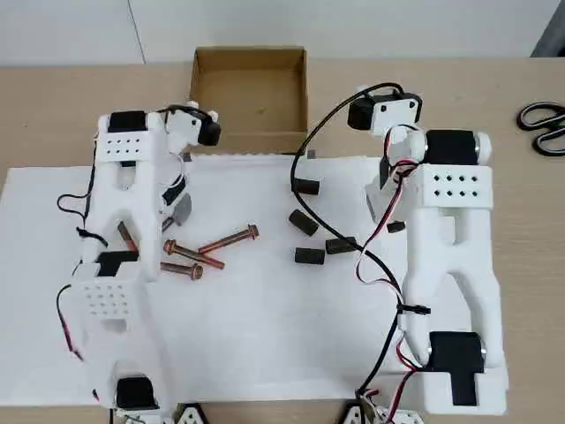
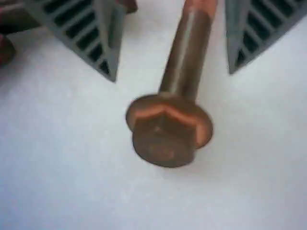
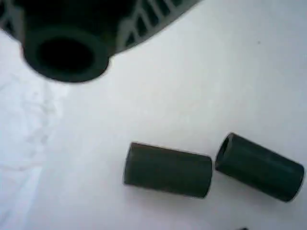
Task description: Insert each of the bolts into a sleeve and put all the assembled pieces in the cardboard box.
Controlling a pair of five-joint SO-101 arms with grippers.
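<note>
Bolts are lying in a loose cluster on the white sheet covering the tabletop, none of them sleeved yet, and the cardboard box is waiting at the far edge of that sheet. The left gripper is hanging low over one bolt, its fingers spread apart on either side of the shank without touching it. I'd say it is straddling the shank like that to line up a pinch across its middle. From above I cannot quite tell which bolt of the cluster this one is. Across the sheet, the right gripper is holding a sleeve with its fingers clamped on it. The sleeve's open bore is left exposed, probably so that a bolt can be pushed straight in. Two loose sleeves are lying on their sides just beside each other near the held one, with more scattered between the two arms.
</note>
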